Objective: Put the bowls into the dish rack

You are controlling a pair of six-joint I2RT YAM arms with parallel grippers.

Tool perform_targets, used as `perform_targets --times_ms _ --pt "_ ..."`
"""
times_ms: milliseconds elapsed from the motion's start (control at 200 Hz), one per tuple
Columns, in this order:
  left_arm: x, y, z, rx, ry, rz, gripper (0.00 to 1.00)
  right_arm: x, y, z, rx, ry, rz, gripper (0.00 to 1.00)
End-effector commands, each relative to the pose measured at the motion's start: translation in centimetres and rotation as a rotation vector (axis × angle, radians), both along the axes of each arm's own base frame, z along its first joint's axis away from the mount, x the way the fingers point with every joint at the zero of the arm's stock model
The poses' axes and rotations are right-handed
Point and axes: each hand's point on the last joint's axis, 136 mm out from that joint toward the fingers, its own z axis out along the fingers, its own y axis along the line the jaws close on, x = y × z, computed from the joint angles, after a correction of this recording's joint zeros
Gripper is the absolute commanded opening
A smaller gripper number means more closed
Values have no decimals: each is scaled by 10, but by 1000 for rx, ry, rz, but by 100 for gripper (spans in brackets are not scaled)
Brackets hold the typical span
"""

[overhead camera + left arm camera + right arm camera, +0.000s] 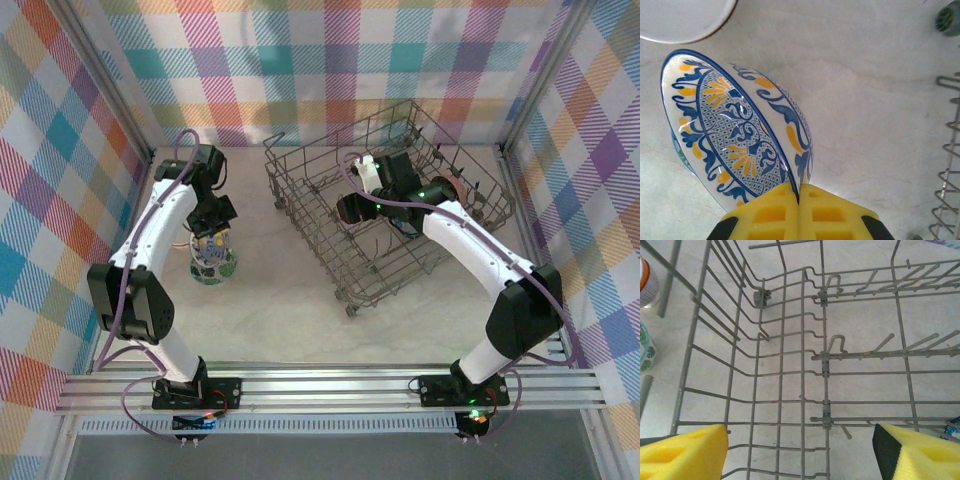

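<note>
Aluminium rail (330,385) runs along the near edge, carrying both arm bases. Beyond it lies a pale, marbled table (280,330), closed in left, far and right by plaid cloth walls (330,60). The wire dish rack (455,150) stands right of centre, skewed, its right corner close to the right wall. It holds bowls at its right side. Bare tabletop stays open near the rack and between the rack and the left arm.

The right gripper (800,450) hangs inside the rack with jaws spread, empty. The left gripper (798,197), at the table's left, is pressed together on the rim of a blue-and-yellow bowl (735,135), tilted on edge. A white bowl (680,17) sits just beside it and a teal-patterned bowl (677,150) under it.
</note>
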Motion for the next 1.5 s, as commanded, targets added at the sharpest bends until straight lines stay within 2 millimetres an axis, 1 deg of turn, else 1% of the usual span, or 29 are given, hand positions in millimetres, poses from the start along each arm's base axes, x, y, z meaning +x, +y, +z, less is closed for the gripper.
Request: perform_targets --times_ms 0,80,180,375,460,555,615,700,805,900,990,1055,1205,1355,1495 --pt "0 3 37 -4 -106 51 0 -4 9 34 77 -43 28 77" --pt "5 1 58 -37 -195 94 0 -5 11 40 85 -52 31 76" --pt "14 -5 92 -68 -320 139 0 -5 15 55 104 -81 39 76" --pt "35 -41 164 -137 -557 164 0 -4 35 93 148 -160 84 75" --pt "43 -56 193 -173 -653 177 0 -3 47 115 177 -206 107 75" --pt "50 -75 219 -206 -734 178 0 -4 61 136 215 -255 129 74" --pt "53 -87 230 -230 -769 178 0 -5 71 146 242 -281 139 74" --pt "56 -103 241 -261 -802 176 0 -8 87 159 291 -313 151 72" --pt "57 -118 257 -288 -843 168 0 -12 107 164 336 -328 159 71" --pt "56 -130 263 -313 -849 162 0 -16 123 166 366 -350 157 69" --pt "55 -138 263 -333 -846 155 0 -16 134 165 385 -379 148 68" --pt "54 -142 262 -337 -842 150 0 -12 134 164 401 -397 114 68" --pt "52 -147 261 -345 -838 145 0 5 124 159 400 -443 1 66" --pt "52 -150 261 -354 -835 140 0 14 119 154 404 -481 -56 64" --pt "54 -156 260 -379 -830 135 0 23 124 151 397 -490 -68 61"
